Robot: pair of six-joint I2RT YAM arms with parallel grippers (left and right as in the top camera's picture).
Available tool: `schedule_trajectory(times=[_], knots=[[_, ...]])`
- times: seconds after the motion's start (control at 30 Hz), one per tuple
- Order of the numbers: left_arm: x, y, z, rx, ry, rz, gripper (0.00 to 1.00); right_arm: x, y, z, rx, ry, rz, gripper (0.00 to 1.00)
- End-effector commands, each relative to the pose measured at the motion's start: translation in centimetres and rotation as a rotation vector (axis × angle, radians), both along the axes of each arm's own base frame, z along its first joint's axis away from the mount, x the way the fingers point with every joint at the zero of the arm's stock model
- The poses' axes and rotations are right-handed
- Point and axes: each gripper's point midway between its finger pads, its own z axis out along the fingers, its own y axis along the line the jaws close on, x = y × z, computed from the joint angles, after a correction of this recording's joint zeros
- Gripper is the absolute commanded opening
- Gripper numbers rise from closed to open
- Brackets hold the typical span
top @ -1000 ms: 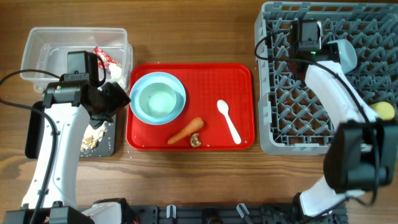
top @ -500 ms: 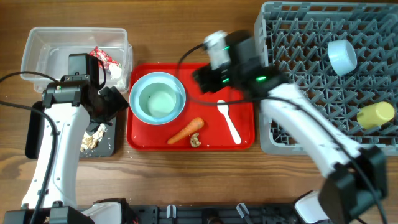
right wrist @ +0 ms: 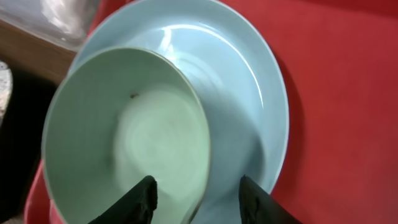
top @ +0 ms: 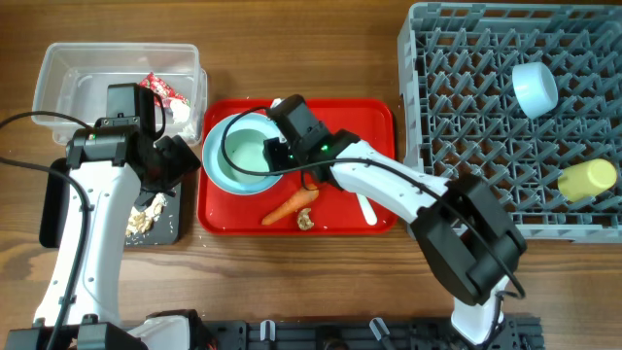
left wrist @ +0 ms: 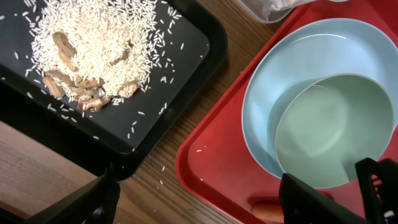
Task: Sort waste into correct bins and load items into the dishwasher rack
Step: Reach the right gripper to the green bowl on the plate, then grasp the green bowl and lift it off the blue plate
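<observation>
A light blue plate (top: 222,146) sits on the left of the red tray (top: 369,122) with a small pale green bowl (top: 248,156) in it. My right gripper (top: 276,156) is open and low over them; in the right wrist view its fingers (right wrist: 198,186) straddle the bowl's (right wrist: 124,137) right rim above the plate (right wrist: 242,81). An orange carrot (top: 290,205) and a beige scrap (top: 305,221) lie in front. The white spoon (top: 365,206) is partly hidden by the arm. My left gripper (left wrist: 205,205) is open and empty between the black tray (left wrist: 186,37) and the plate (left wrist: 280,74).
The grey rack (top: 466,117) at right holds a blue bowl (top: 535,87) and the yellow cup (top: 588,180). The clear tub (top: 107,78) holds the red-and-white wrapper (top: 163,89) and white tissue (top: 181,113). The black tray (top: 160,222) holds rice and scraps (left wrist: 93,56).
My right arm swung from the rack leftward across the table to the red tray and now hovers over the bowl on the plate. The left arm has not moved.
</observation>
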Motion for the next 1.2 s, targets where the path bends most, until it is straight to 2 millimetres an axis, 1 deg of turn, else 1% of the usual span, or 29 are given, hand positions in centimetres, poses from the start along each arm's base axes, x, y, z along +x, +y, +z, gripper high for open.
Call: schedule_trajectory(times=[0.0, 0.13, 0.27, 0.37, 0.4, 0.47, 0.5, 0.73, 0.77, 0.83, 0.9, 0.97, 1.1, 1.17], knots=[[0.0, 0.5, 0.6, 0.013, -0.022, 0.017, 0.84, 0.1, -0.6, -1.7, -0.028, 0.034, -0.06, 0.42], [0.0, 0.5, 0.6, 0.013, -0.022, 0.017, 0.84, 0.2, -1.0, -1.8, -0.048, 0.028, -0.073, 0.3], [0.0, 0.5, 0.6, 0.012, -0.022, 0.017, 0.84, 0.3, -1.1, -1.8, -0.05, 0.026, -0.076, 0.21], [0.0, 0.4, 0.6, 0.012, -0.022, 0.017, 0.84, 0.3, -1.2, -1.9, -0.057, 0.025, -0.081, 0.18], [0.0, 0.4, 0.6, 0.012, -0.022, 0.017, 0.84, 0.3, -1.5, -2.0, -0.071, 0.027, -0.086, 0.16], [0.1, 0.5, 0.6, 0.013, -0.022, 0.017, 0.84, 0.2, -2.6, -2.5, -0.113, 0.041, -0.132, 0.14], [0.1, 0.5, 0.6, 0.013, -0.022, 0.017, 0.84, 0.2, -2.7, -2.6, -0.12, 0.041, -0.134, 0.14], [0.1, 0.5, 0.6, 0.013, -0.022, 0.017, 0.84, 0.6, -2.5, -2.3, -0.109, 0.017, -0.13, 0.13], [0.1, 0.5, 0.6, 0.013, -0.022, 0.017, 0.84, 0.7, -2.4, -2.2, -0.106, 0.014, -0.13, 0.13], [0.1, 0.5, 0.6, 0.013, -0.022, 0.017, 0.84, 0.6, -2.5, -2.3, -0.109, 0.016, -0.13, 0.08], [0.1, 0.5, 0.6, 0.013, -0.022, 0.017, 0.84, 0.7, -3.3, -2.6, -0.15, 0.011, -0.152, 0.04], [0.1, 0.5, 0.6, 0.013, -0.022, 0.017, 0.84, 1.0, -4.4, -2.8, -0.198, -0.008, -0.181, 0.04], [0.1, 0.5, 0.6, 0.013, -0.022, 0.017, 0.84, 1.7, -5.0, -2.5, -0.215, -0.031, -0.208, 0.04], [0.1, 0.5, 0.6, 0.013, -0.022, 0.017, 0.84, 2.4, -5.8, -2.4, -0.236, -0.047, -0.233, 0.04]])
